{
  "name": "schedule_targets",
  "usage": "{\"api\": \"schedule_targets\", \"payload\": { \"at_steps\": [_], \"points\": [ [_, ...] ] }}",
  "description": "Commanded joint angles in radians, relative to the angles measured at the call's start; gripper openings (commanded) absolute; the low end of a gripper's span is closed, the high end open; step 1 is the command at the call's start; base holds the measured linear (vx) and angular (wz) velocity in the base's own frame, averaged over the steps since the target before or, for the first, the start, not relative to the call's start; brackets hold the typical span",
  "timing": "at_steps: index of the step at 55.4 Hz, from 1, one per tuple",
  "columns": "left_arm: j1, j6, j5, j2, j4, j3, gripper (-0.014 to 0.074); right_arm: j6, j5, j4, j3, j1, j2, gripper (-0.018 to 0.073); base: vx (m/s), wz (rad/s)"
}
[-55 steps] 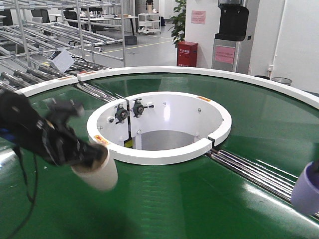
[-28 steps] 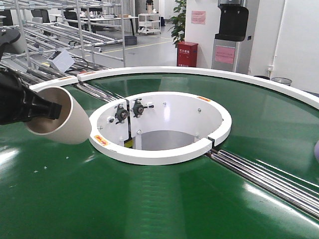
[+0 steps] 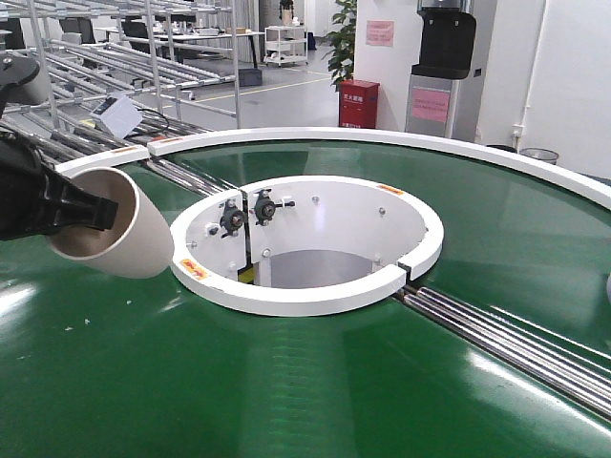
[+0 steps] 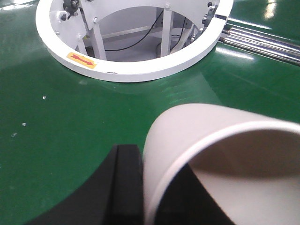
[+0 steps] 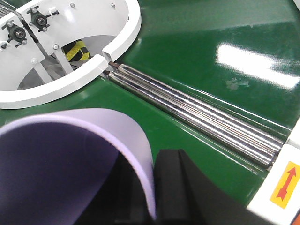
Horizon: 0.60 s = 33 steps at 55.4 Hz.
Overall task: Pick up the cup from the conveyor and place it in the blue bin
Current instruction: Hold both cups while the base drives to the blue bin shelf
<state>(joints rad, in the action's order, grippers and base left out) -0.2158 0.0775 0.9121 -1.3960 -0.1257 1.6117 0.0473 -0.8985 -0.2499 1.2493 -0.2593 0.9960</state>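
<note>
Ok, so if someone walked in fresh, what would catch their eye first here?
Probably the cream cup, tipped on its side in the left pincer above the left part of the dark green conveyor. Next comes the white inner ring, bright against the belt at its centre. In the right wrist view a lilac cup fills the foreground, its wall gripped by the right pincer.

No words can be read anywhere. A yellow sticker (image 4: 81, 60) with a red arrow sits on the white inner rim (image 4: 140, 71) of the conveyor (image 4: 70, 122). Another arrow sticker (image 5: 287, 185) is on the outer rim (image 5: 294, 143). The pink wall notice (image 3: 379, 32), the pink dispenser notice (image 3: 431, 105) and the white characters on the red cabinet (image 3: 359, 103) are too small to read.
</note>
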Motion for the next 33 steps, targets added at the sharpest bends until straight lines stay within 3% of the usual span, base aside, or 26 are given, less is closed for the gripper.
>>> {"api": "schedule_targets", "payload": {
  "at_steps": [1, 19, 33],
  "points": [
    [-0.004, -0.007, -0.076, 0.036, -0.013, 0.034, -0.0006, 0.007, 0.077, -0.013, 0.031, -0.005, -0.014, -0.0009, 0.0, 0.0],
    [-0.004, -0.007, -0.076, 0.036, -0.014, 0.034, -0.0006, 0.007, 0.077, -0.016, 0.031, -0.005, -0.007, -0.0009, -0.01, -0.04],
    [-0.004, -0.007, -0.076, 0.036, -0.014, 0.034, -0.0006, 0.007, 0.077, -0.021, 0.031, -0.005, 0.037, -0.0009, -0.11, -0.31]
  ]
}}
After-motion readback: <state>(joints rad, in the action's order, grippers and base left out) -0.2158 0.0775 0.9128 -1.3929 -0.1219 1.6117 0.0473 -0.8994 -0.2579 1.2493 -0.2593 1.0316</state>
